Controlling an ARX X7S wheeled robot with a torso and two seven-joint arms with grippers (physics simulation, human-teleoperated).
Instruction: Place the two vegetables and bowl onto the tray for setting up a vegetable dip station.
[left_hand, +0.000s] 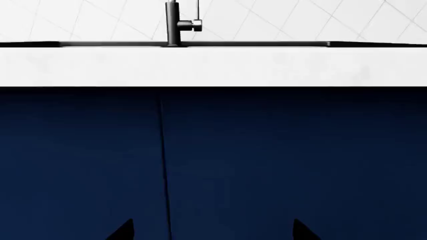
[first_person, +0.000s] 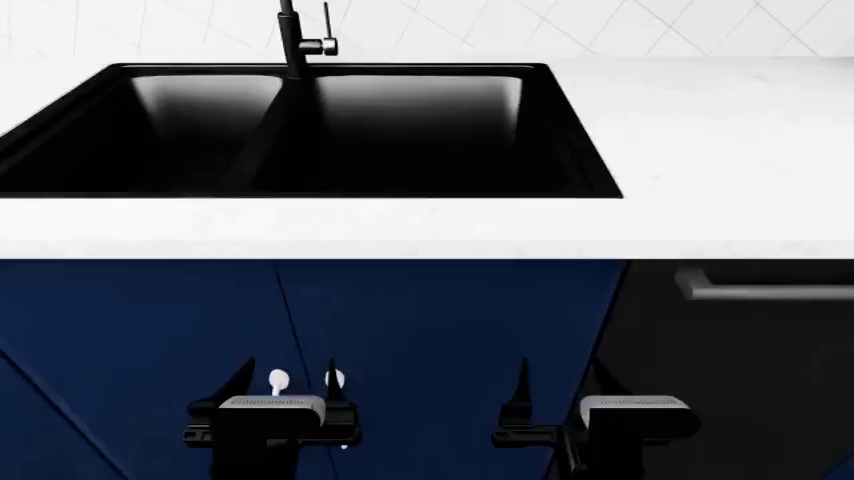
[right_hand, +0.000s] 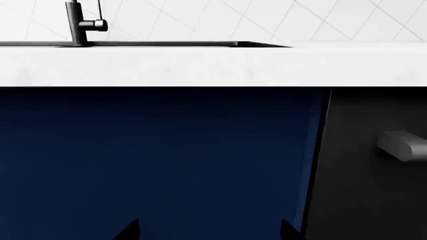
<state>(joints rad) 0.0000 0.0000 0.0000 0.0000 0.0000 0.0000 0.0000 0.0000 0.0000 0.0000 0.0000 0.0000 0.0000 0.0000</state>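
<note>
Jaws on both arms hang low in front of the cabinet fronts, spread apart and holding nothing: the left gripper and the right gripper each show two dark prongs with open space between, and each wrist view shows only two black fingertips against blue door.

None of the task's things is in view. No bumpy green cucumber, slim orange carrot, reddish-brown wooden bowl or dark grey metal tray appears in any picture, so neither their direction from the jaws, nor their long axes, nor the nearer arm can be told.

Above and ahead of both jaws runs the white stone table, with a black double sink and a dark tall faucet ahead of the left jaws. A black appliance front with a grey bar handle lies ahead of the right jaws. My judgement: the view must shift to find the things first.
</note>
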